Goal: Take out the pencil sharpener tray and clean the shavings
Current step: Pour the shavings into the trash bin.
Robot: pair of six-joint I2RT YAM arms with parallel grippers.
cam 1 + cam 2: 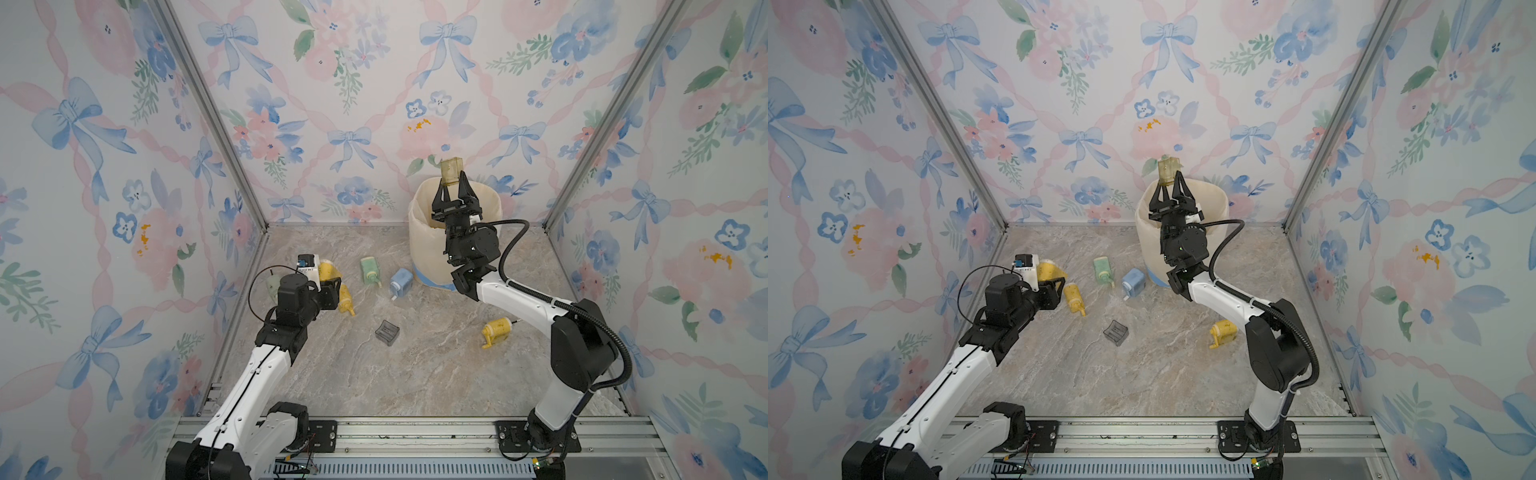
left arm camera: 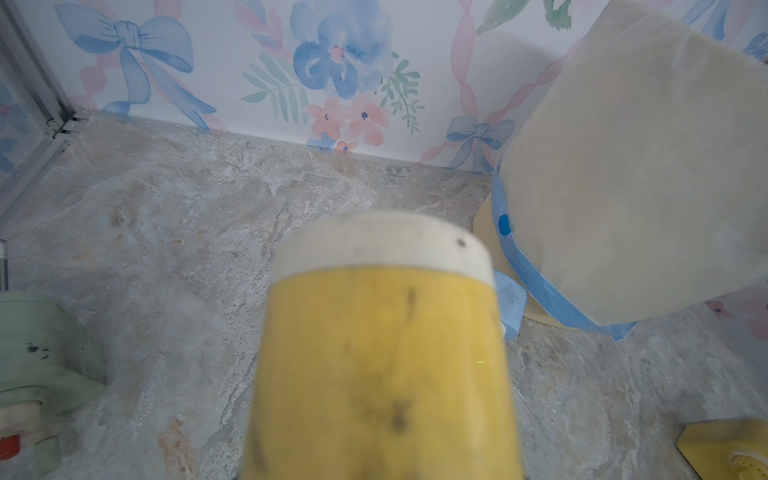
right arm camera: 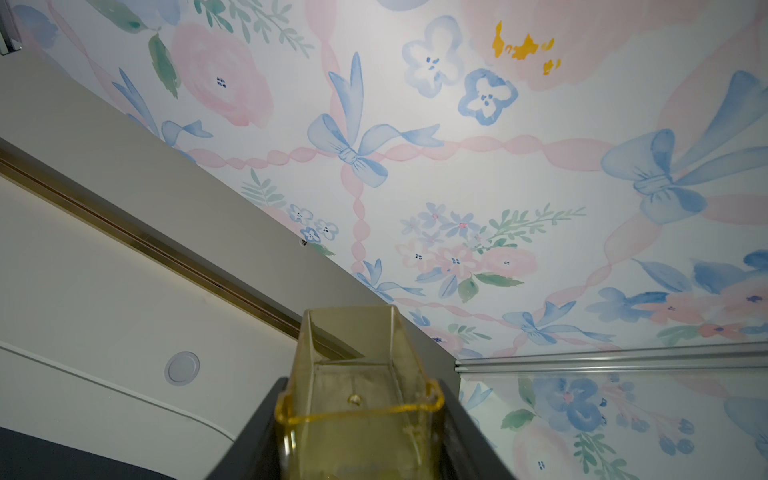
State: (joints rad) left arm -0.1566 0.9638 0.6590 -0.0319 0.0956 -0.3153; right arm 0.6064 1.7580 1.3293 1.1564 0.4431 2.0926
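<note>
My right gripper [image 1: 452, 183] [image 1: 1170, 183] [image 3: 359, 432] is shut on a translucent yellow tray [image 1: 451, 169] [image 1: 1170, 169] [image 3: 353, 374], gripping it by both side walls. It is raised over the mouth of the cream bin [image 1: 419, 237] [image 1: 1144, 237] at the back wall. The tray's inside looks dusty, and no shavings show in it. My left gripper [image 1: 332, 282] [image 1: 1054, 284] is shut on a yellow pencil sharpener [image 1: 328, 270] [image 1: 1047, 270] [image 2: 382, 353] at the left, well above the table. The sharpener fills the lower middle of the left wrist view and hides the jaws.
Loose sharpeners lie on the marble table: green [image 1: 370, 270], blue [image 1: 401, 283], yellow [image 1: 347, 301], yellow [image 1: 496, 330] and pale green [image 1: 272, 286] beside the left arm. A dark grey tray [image 1: 387, 332] sits mid-table. Walls close in the left, the back and the right.
</note>
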